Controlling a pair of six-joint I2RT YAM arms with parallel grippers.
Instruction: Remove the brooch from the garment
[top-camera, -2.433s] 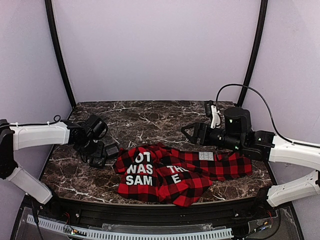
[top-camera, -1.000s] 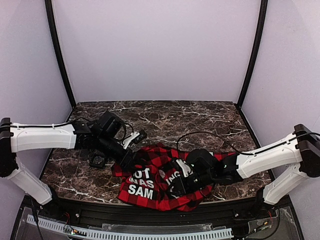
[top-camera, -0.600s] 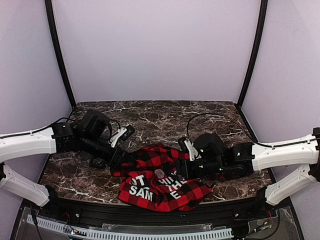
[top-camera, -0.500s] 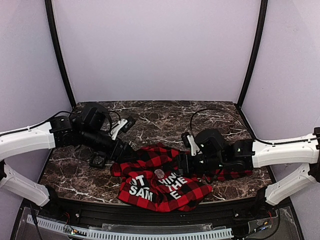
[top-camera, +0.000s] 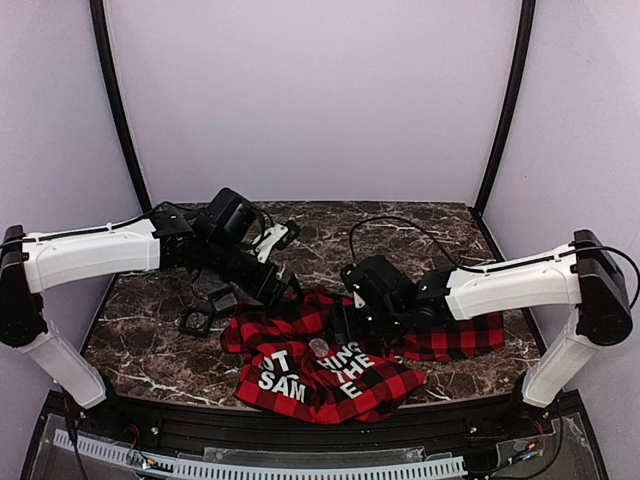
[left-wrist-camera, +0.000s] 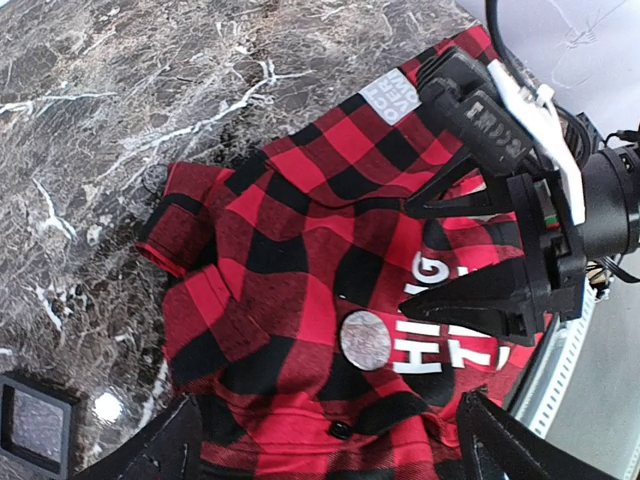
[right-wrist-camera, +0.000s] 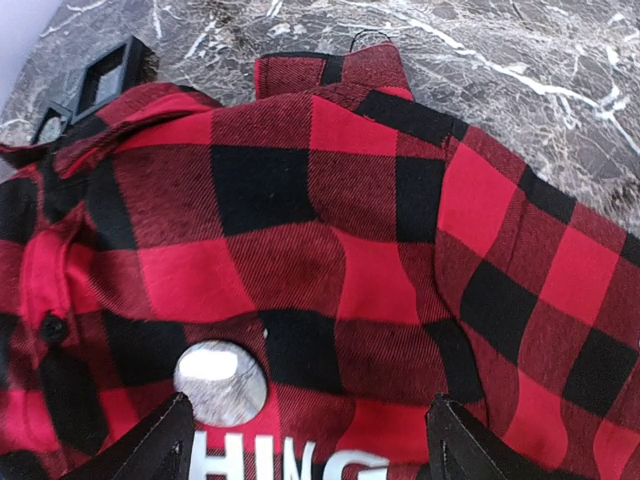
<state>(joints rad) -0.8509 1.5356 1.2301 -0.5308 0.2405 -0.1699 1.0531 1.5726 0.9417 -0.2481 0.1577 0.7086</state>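
The red-and-black plaid garment (top-camera: 340, 355) lies rumpled at the table's front middle, with white letters showing. The brooch (top-camera: 319, 347), a small pale grey disc, sits on it just left of the letters. It also shows in the left wrist view (left-wrist-camera: 365, 340) and the right wrist view (right-wrist-camera: 220, 382). My left gripper (top-camera: 280, 287) is open and empty above the garment's back left edge; its own view shows it (left-wrist-camera: 335, 460) hovering over the cloth. My right gripper (top-camera: 345, 325) is open and empty, low over the cloth just right of the brooch, which lies beside its left finger (right-wrist-camera: 150, 450).
Two small black square frames (top-camera: 195, 320) (top-camera: 222, 298) lie on the marble left of the garment, and show in the right wrist view (right-wrist-camera: 110, 65). A white label (left-wrist-camera: 392, 95) is on the garment's far part. The right arm's cable loops over the table behind it.
Both arms have come in over the garment, which got bunched up, and the brooch came into view. In the last half second the left gripper moved right and the right gripper moved left toward the brooch.
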